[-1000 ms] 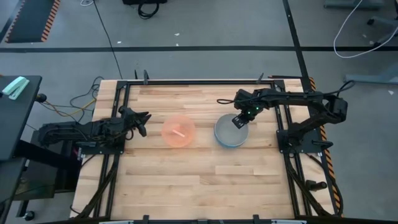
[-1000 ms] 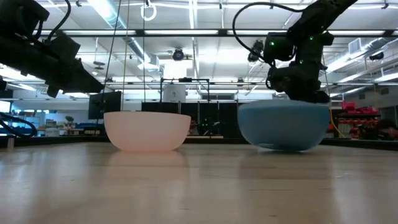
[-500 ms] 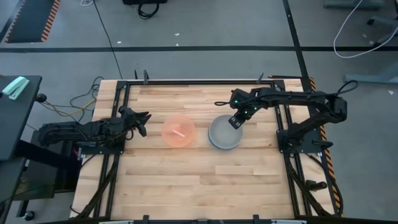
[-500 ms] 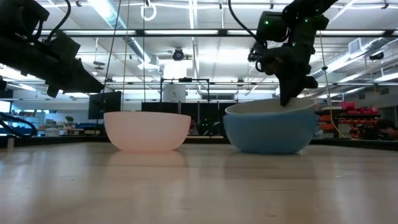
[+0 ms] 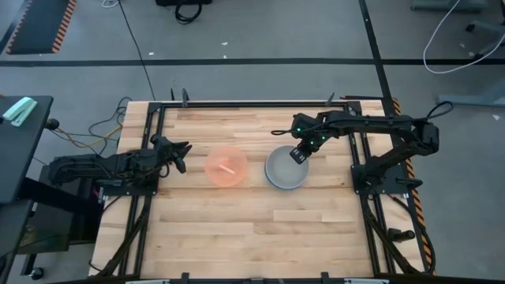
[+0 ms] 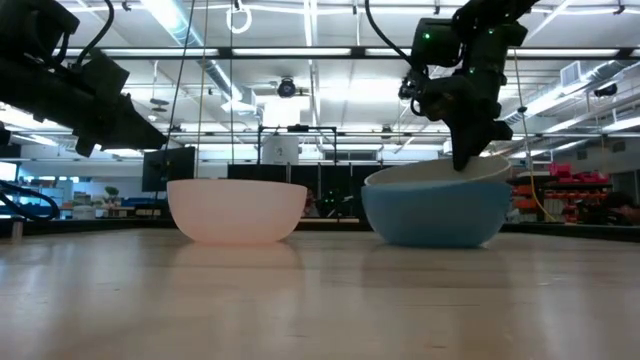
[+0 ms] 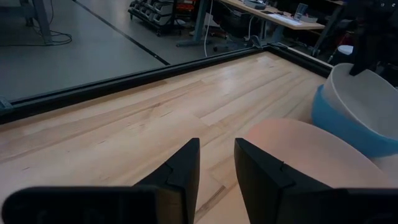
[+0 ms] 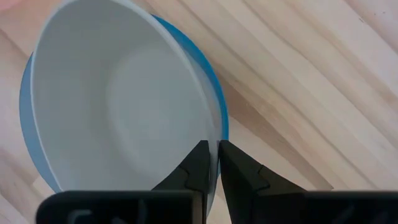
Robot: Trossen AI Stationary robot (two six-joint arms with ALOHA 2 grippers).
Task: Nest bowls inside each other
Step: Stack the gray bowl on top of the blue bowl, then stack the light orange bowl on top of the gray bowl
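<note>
The grey-white bowl (image 8: 124, 99) sits tilted inside the blue bowl (image 6: 430, 215), which rests by its base on the table right of centre (image 5: 284, 167). My right gripper (image 5: 298, 155) stands over the far right rim of this pair, shut on the grey-white bowl. The salmon-pink bowl (image 5: 226, 166) stands upright on its base just left of them, with a small gap between (image 6: 237, 212). My left gripper (image 5: 183, 154) hovers open to the left of the salmon-pink bowl (image 7: 305, 155) and touches nothing. My right gripper (image 8: 214, 158) pinches the grey-white bowl's rim (image 8: 216, 140) on its far right side, one finger inside the bowl and one outside. The fingers come from above, pointing down (image 6: 462, 165). The bowl lies inside the blue one, its rim raised on the gripper's side.
Black frame rails (image 5: 150, 158) run along the table's left, right and far edges. Bare wood (image 5: 252, 229) spreads across the near half of the table. Cables (image 5: 102, 130) hang off the left side. The room beyond shows shelves and benches.
My right gripper has moved a little toward the table's left, carrying the bowl pair closer to the salmon-pink bowl. The blue bowl, tipped with its base off the wood a second ago, now sits flat. The grey-white rim now shows above it. For the last half second, nothing has moved.
</note>
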